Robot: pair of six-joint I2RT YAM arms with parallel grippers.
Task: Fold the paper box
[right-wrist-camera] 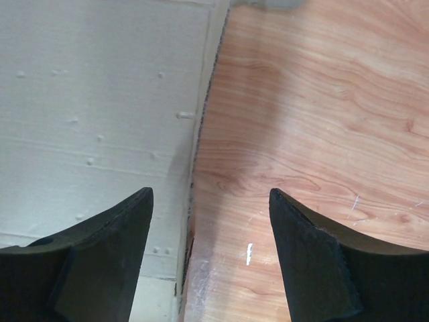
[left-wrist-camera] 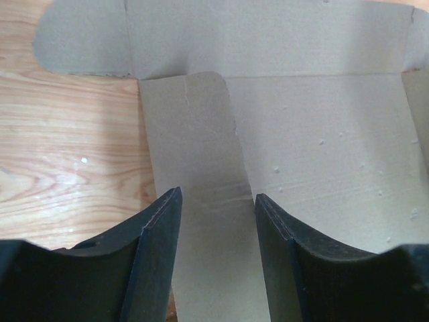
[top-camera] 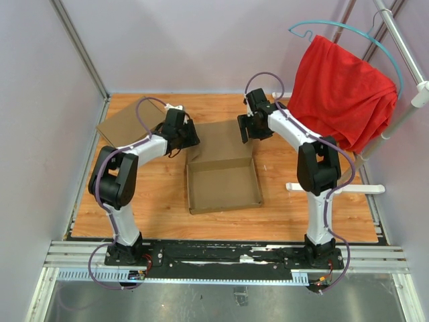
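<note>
Robotics lab: left arm [top-camera: 115, 181] and right arm [top-camera: 316, 168] bolted to a metal rail [top-camera: 74, 258], plain panels [top-camera: 40, 100] around the table [top-camera: 288, 215].

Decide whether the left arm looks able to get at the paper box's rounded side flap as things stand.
Probably yes: the left arm has its open jaws right at the rounded side flap of the paper box, and nothing shows between them and it.

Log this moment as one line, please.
paper box: walls up, lid flat | left hand: open above flap | right hand: open over lid edge
</note>
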